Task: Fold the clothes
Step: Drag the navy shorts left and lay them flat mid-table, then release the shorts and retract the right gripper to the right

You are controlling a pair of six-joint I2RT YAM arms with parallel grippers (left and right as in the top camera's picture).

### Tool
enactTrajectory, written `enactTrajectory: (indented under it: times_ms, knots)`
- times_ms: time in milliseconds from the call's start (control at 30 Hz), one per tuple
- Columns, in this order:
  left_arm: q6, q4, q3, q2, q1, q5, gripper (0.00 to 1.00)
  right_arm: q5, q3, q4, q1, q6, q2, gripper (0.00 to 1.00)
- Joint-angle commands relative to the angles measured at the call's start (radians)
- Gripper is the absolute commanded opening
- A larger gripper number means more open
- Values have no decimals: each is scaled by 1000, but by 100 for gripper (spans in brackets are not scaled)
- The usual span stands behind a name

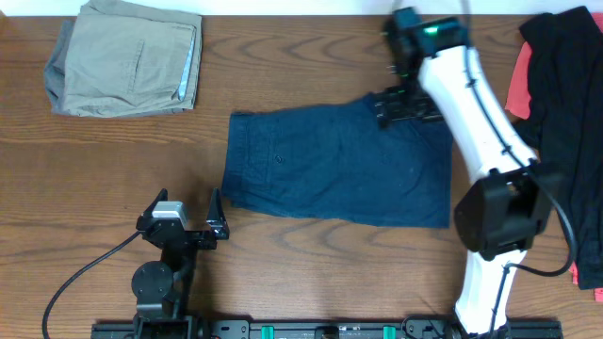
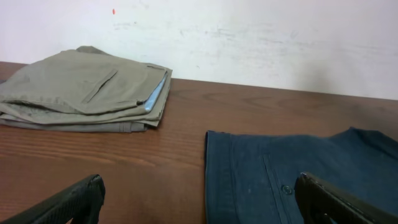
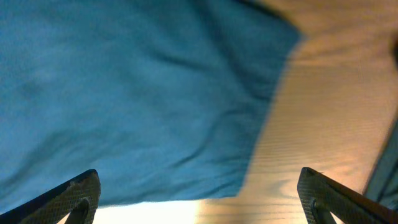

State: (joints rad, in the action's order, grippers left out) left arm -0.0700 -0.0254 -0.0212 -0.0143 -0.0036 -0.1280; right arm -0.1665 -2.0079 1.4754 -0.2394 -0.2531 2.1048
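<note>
Navy blue shorts [image 1: 334,168] lie flat in the middle of the table, folded in half, waistband at the left. They also show in the left wrist view [image 2: 298,174] and the right wrist view [image 3: 137,93]. My right gripper [image 1: 407,105] is open and empty above the shorts' far right corner. My left gripper [image 1: 184,218] is open and empty at the front left, just short of the shorts' waistband edge. Folded khaki shorts [image 1: 127,56] sit at the back left, also seen in the left wrist view [image 2: 87,90].
A pile of black [image 1: 565,104] and coral-red [image 1: 520,89] garments lies at the right edge of the table. A wall [image 2: 249,37] stands behind the table's far edge. My right arm [image 1: 480,141] stretches over the table's right side.
</note>
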Motion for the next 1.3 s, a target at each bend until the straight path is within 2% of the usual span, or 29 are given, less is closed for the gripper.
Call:
enactTrajectory:
  times_ms: [0, 233, 400, 533, 633, 833, 933, 1067, 1133, 1267]
  knots:
    - [14, -33, 17, 2, 4, -18, 98, 13, 82, -55, 89, -53, -29, 99]
    - [14, -33, 17, 2, 4, -18, 98, 135, 303, -212, 224, 1, -29, 99]
    - [14, -33, 17, 2, 4, -18, 98, 179, 416, -349, 238, 43, -29, 89]
    - [14, -33, 17, 2, 4, -18, 98, 185, 486, -464, 238, 60, -29, 74]
    - [14, -33, 17, 2, 4, -18, 98, 185, 540, -557, 237, 72, -29, 67]
    - [14, -33, 17, 2, 4, -18, 98, 176, 634, -708, 241, 71, -29, 33]
    - [14, -33, 17, 2, 4, -18, 98, 134, 643, -741, 243, 71, -29, 27]
    - [14, -33, 17, 2, 4, -18, 98, 69, 633, -761, 243, 71, -29, 8]
    - [14, -33, 17, 2, 4, -18, 98, 34, 628, -762, 243, 71, -29, 3]
    - [14, -33, 17, 2, 4, -18, 98, 2, 607, -738, 246, 71, -29, 4]
